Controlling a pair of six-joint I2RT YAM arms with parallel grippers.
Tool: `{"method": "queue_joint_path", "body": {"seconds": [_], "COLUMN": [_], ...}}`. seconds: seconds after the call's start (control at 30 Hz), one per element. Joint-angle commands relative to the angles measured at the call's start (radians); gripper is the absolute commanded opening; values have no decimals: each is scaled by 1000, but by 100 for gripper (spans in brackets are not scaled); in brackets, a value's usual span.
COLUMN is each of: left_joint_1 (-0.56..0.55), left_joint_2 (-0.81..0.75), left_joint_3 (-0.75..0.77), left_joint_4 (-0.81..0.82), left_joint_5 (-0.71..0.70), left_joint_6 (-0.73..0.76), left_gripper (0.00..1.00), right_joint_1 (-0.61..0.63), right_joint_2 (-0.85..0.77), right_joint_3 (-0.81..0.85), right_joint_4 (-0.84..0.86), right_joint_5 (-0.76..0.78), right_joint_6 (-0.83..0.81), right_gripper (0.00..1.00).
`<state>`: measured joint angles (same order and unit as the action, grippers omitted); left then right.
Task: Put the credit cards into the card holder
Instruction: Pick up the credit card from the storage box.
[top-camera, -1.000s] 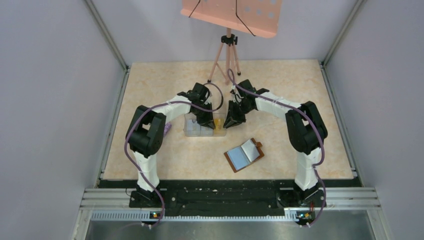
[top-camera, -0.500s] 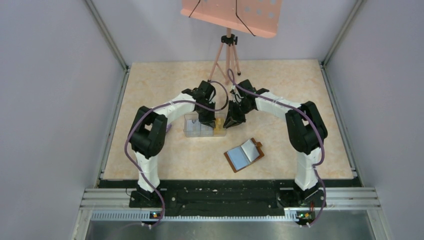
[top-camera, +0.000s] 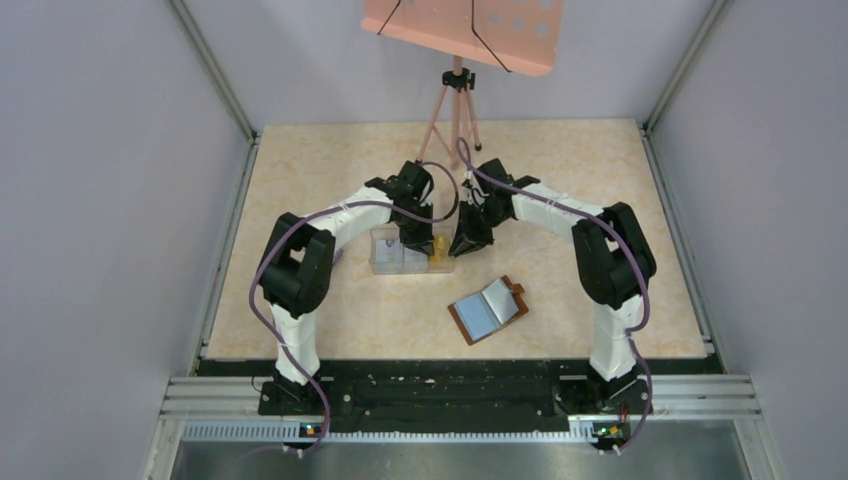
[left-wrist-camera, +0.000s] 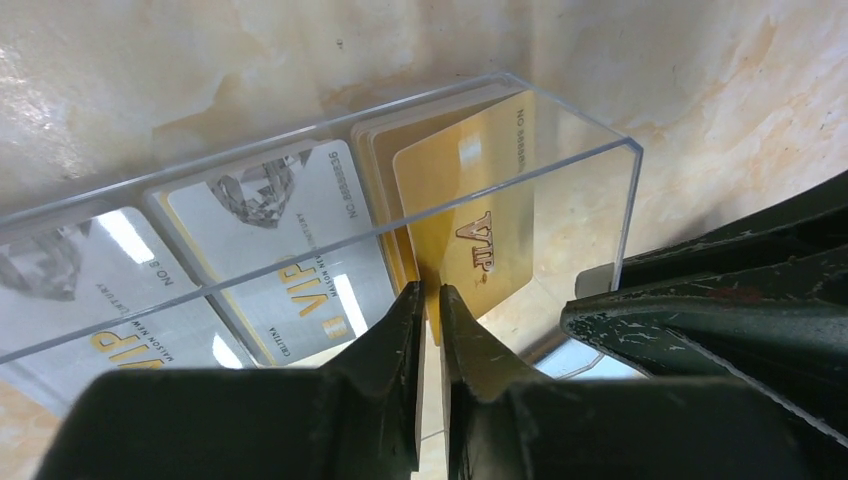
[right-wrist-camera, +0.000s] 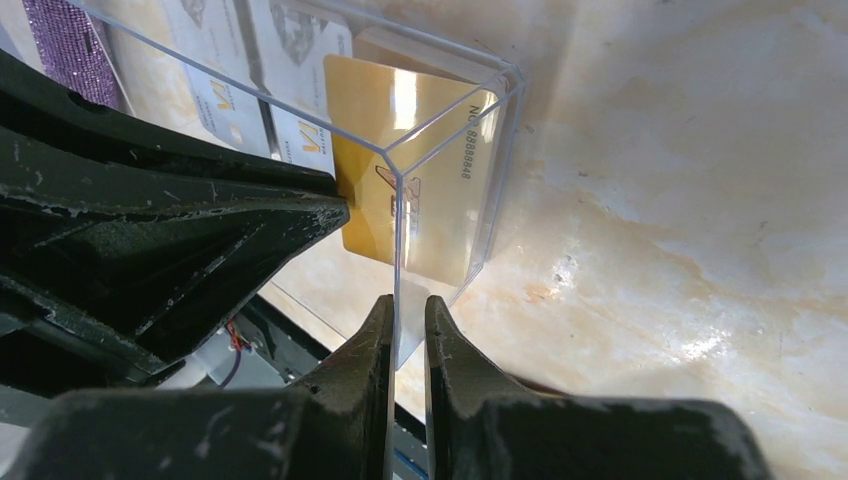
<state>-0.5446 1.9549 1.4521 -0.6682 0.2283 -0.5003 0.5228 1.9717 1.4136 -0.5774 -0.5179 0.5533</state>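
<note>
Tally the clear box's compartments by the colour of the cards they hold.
Silver cards: 2 compartments
Gold cards: 1 compartment
Total: 3 compartments in the clear box

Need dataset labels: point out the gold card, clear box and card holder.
gold card (left-wrist-camera: 470, 230): left wrist view, centre of its face.
clear box (left-wrist-camera: 585, 190): left wrist view, its end wall.
card holder (top-camera: 488, 310): top external view, its open inside.

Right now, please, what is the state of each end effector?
Left end effector: closed on the edge of the gold card.
Right end effector: closed on a wall of the clear box.
</note>
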Motion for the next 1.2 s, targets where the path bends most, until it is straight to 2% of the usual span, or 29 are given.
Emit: {"method": "queue_joint_path", "body": {"seconds": [0.0, 0.1, 0.3, 0.33, 0.37, 0.4, 0.63, 0.73, 0.97, 1.17], "left_joint_1": [-29, -29, -29, -28, -28, -28, -29, -28, -26, -17], "left_joint_2": [-45, -49, -87, -207, -106, -93, -104, -106, -126, -90], "left_joint_3": [-29, -51, -102, -106, -105, -105, -114, -103, -87, -79], "left_joint_4": [156, 187, 263, 265, 267, 271, 278, 222, 71, 29], "left_joint_5": [169, 184, 199, 199, 199, 205, 200, 135, -128, -169], "left_joint_6": [-71, -83, -106, -108, -111, -112, -109, -96, -69, -70], "left_gripper": [15, 20, 22, 22, 22, 22, 23, 25, 46, 49], "right_joint_1": [11, 11, 11, 10, 10, 10, 11, 10, 11, 11], "right_joint_2": [-54, -57, -61, -62, -62, -63, -65, -68, -78, -78], "right_joint_3": [3, 1, 0, -1, 0, 0, -6, -9, -9, -16], "right_joint_4": [73, 73, 73, 73, 73, 73, 73, 73, 73, 73], "right_joint_5": [-69, -69, -71, -71, -72, -73, -73, -67, -63, -66], "right_joint_6": [5, 5, 5, 5, 4, 7, 6, 6, 4, 2], "right_gripper": [0, 0, 0, 0, 0, 0, 0, 0, 6, 9]}}
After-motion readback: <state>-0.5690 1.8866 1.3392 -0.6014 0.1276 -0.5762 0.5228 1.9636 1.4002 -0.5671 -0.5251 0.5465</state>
